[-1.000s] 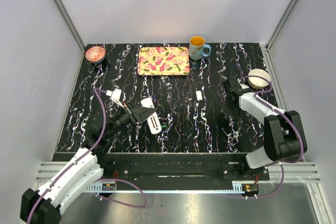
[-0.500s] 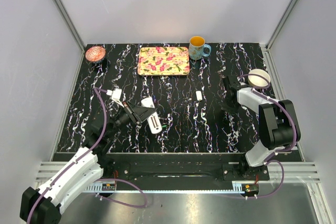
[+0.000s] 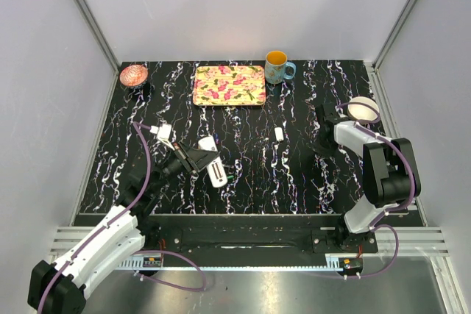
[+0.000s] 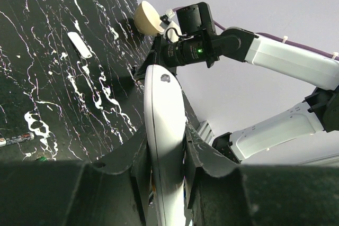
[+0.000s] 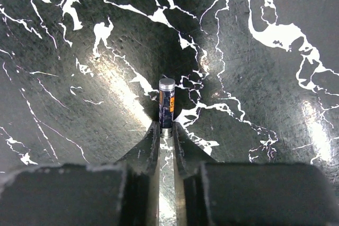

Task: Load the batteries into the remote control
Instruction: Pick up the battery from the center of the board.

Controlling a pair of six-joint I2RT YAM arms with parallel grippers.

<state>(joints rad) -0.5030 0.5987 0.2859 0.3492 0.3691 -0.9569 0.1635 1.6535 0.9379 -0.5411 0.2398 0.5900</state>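
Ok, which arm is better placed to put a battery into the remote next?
Probably right: the right gripper pinches a battery by one end, while the left gripper is clamped around the remote control and can only hold it steady.

1. In the left wrist view, the near end of the remote control is lost between the fingers of the left gripper. We cannot tell which face shows.
2. The reddish battery is cut off by that view's left edge. The green speck beside it sits half behind the gripper body.
3. In the right wrist view, the near end of the dark battery shows between the fingertips of the right gripper.
4. From above, that gripper blends into the black table, and we cannot make out its jaws.
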